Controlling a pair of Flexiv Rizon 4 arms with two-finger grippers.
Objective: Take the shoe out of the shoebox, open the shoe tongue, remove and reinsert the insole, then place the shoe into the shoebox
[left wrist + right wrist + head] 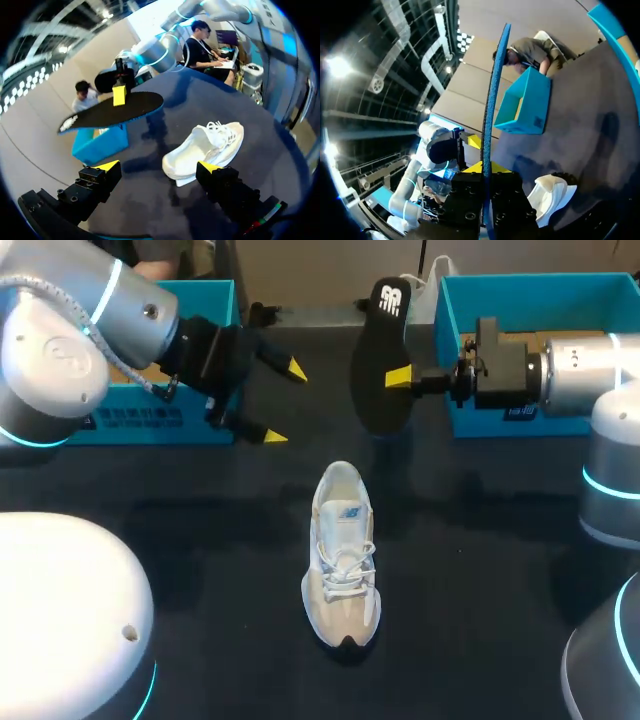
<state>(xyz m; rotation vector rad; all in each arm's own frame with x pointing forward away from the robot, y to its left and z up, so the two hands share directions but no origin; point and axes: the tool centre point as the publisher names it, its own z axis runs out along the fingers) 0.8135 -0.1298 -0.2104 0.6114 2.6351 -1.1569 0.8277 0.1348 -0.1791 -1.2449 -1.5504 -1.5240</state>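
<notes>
Shoe: the pale shoe (342,558) is standing sole down on the middle of the desk (480,570), outside both boxes, with nothing touching it.
Shoe heading: its dark toe is pointing toward the robot's side and its heel opening is facing the far side; the laces are lying crossed over the tongue.
Insole: the black insole (378,360) is hanging in the air beyond the shoe's heel, well apart from the shoe, between the two boxes. A blue edge is showing along it in the wrist views.
Right hand: the right hand (390,377) is clamping the insole, one yellow tip pressing on each face. In its own wrist view the insole is running edge-on between the fingers.
Left hand: the left hand (283,402) is hovering above the desk just beside the left box, fingers spread apart and holding nothing. In its wrist view the shoe is lying ahead of it, with the insole beyond.
Left box: a blue box (150,420) is sitting at the far left, with the left arm partly covering it.
Right box: a second blue box (540,290) is sitting at the far right; the right arm is reaching in across its front wall.
</notes>
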